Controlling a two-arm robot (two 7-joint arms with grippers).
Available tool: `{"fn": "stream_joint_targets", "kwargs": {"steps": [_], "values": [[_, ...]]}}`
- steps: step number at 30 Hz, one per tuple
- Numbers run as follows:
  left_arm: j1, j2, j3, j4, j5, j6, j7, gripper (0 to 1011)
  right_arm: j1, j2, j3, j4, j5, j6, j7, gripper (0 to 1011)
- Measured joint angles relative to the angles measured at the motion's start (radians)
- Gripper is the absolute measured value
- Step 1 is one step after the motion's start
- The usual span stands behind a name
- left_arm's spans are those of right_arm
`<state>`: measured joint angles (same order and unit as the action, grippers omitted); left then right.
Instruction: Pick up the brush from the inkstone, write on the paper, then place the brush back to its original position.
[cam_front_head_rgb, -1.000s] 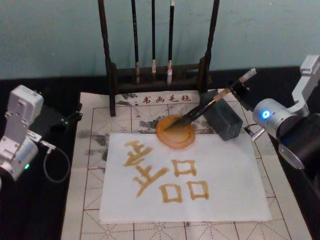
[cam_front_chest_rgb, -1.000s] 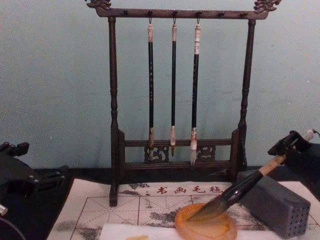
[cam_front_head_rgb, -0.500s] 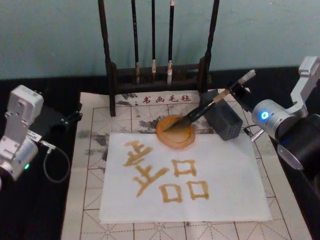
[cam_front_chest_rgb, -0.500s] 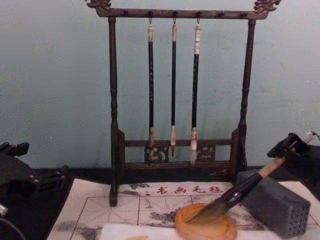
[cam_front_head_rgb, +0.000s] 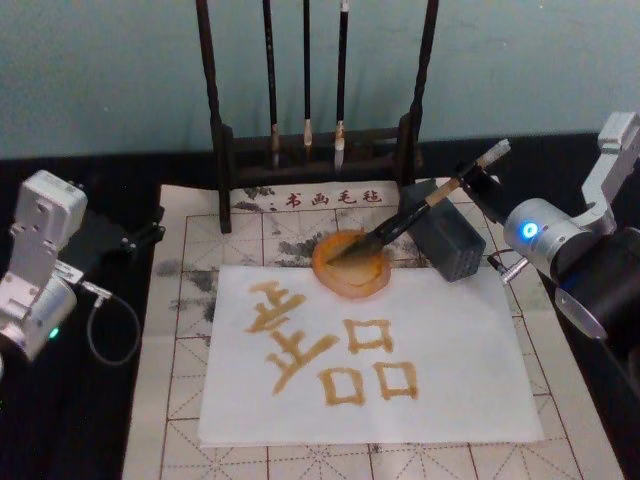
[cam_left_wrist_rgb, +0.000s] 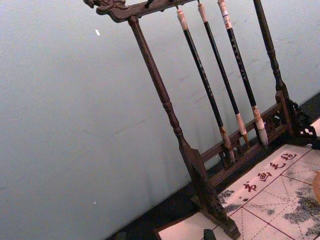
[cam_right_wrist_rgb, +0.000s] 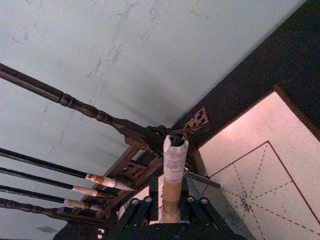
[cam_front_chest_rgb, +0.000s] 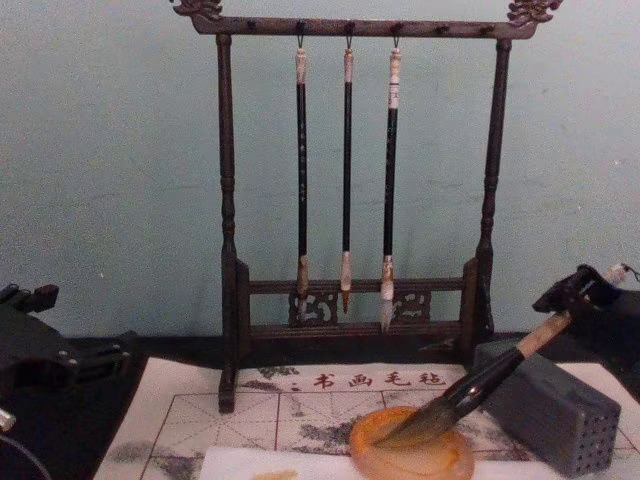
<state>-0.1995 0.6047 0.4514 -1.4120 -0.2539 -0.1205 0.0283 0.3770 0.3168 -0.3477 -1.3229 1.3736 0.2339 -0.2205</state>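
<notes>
The brush (cam_front_head_rgb: 400, 222) lies slanted, its dark tuft resting in the round orange inkstone (cam_front_head_rgb: 350, 266) and its tan handle rising to the back right. My right gripper (cam_front_head_rgb: 472, 180) is shut on the upper handle just below the white end cap (cam_right_wrist_rgb: 175, 152). In the chest view the brush (cam_front_chest_rgb: 470, 390) leans from the inkstone (cam_front_chest_rgb: 412, 452) up to the right gripper (cam_front_chest_rgb: 572, 300). The white paper (cam_front_head_rgb: 450, 340) lies in front of the inkstone and carries tan characters (cam_front_head_rgb: 330, 355). My left gripper (cam_front_head_rgb: 128, 238) is parked off the mat at the left.
A dark wooden rack (cam_front_head_rgb: 220, 150) with three thin hanging brushes (cam_front_chest_rgb: 346, 170) stands behind the inkstone. A grey block with small holes (cam_front_head_rgb: 448, 240) sits right of the inkstone, under the brush handle. The gridded felt mat (cam_front_head_rgb: 185, 330) lies under the paper.
The brush handle and my right gripper have hardly moved. The tuft stays in the inkstone. The left arm has not moved.
</notes>
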Motion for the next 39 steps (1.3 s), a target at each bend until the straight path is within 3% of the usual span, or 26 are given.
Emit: {"fn": "stream_joint_targets", "kwargs": {"steps": [24,27,39], "values": [[0.000,0.000,0.000,0.000,0.000,0.000,0.000,1001,-0.001,0.000,0.001,-0.001,-0.001,0.001,0.001,951],[0.000,0.000,0.000,0.000,0.000,0.000,0.000,1001,-0.001,0.000,0.001,-0.001,-0.001,0.001,0.001,1002],[0.000,0.000,0.000,0.000,0.000,0.000,0.000,1001,-0.004,0.007,-0.002,-0.002,0.002,0.000,0.002,1002]]}}
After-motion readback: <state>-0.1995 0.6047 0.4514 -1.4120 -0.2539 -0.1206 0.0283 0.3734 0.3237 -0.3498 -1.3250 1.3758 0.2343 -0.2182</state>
